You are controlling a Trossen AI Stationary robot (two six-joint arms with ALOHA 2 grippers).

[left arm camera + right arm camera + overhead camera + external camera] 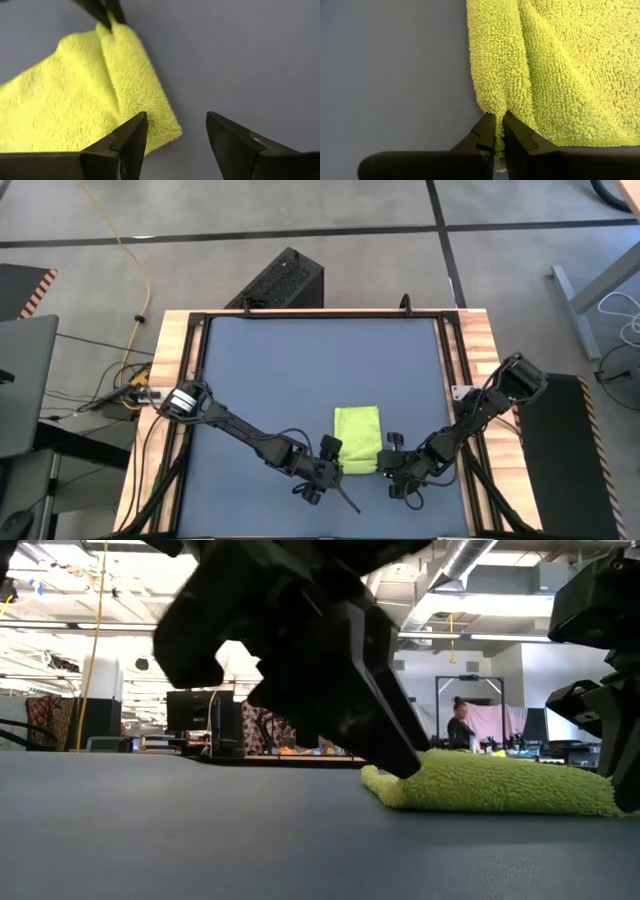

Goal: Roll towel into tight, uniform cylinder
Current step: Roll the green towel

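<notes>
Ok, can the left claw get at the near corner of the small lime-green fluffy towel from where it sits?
Probably yes: the left claw is open right at the lime-green fluffy towel corner, with that corner showing between its fingers.

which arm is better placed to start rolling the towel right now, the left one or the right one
Probably the right. The right gripper is already shut on the near corner of the towel, so it could start turning that edge over. The left gripper is open beside the opposite near corner, gripping nothing yet.

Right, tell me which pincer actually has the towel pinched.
The right pincer: its fingers are shut on the towel's corner. The left pincer is open beside the towel's other near corner.
</notes>
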